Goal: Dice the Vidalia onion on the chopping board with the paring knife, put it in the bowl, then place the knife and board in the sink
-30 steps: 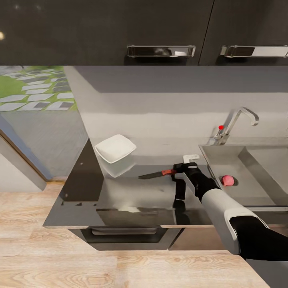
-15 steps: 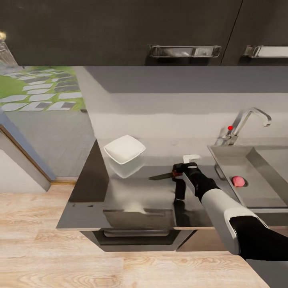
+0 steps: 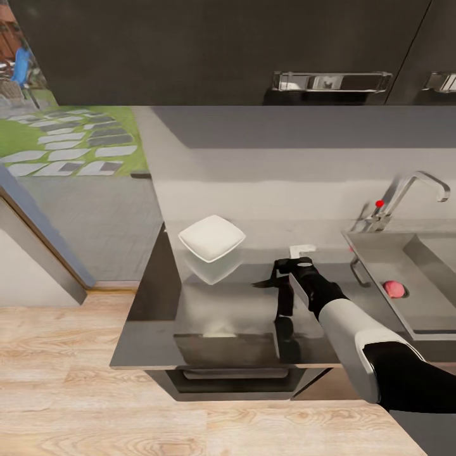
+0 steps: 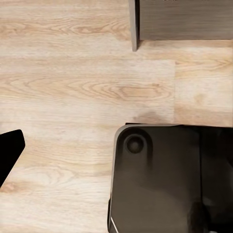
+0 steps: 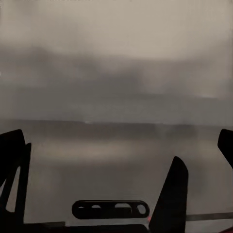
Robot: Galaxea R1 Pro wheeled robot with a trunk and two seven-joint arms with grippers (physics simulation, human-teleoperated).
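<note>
Kitchen run, head view: glossy grey countertop (image 3: 209,310) over dark cabinets, its front edge and left corner met by pale wood-plank floor (image 3: 76,405); dark upper cabinets with bar handles (image 3: 331,81) are set above a grey wall. A glazed opening onto grass and paving stones is seen to the left.

Item 1. Bowl (image 3: 211,237): white, squarish rim, set toward the back-left part of the countertop, near the worktop's left edge; its reflection is seen just in front of it. Open worktop lies between it and the front edge.

Item 2. Sink (image 3: 373,266): grey steel basin at the right, cut off by the picture's right edge; chrome faucet (image 3: 411,193) with red knob is mounted behind its rear rim.

Item 3. Vidalia onion (image 3: 394,289): pinkish-red ball resting in the sink basin, well apart from the gripper.

Item 4. Right gripper (image 3: 283,269): held over the middle of the countertop, between bowl and sink, on a black and white arm entering from the lower right. It is open above the paring knife (image 3: 266,282), whose dark blade is pointed left toward the bowl, the tip stopping short of it; the handle is mostly hidden under the claw. In the right wrist view, dark finger parts are framed against blurred grey surface.

Item 5. Left gripper: its state cannot be told; in the left wrist view a black tip (image 4: 7,155) and the robot's dark base (image 4: 160,179) are seen over plank floor beside a cabinet corner.
</note>
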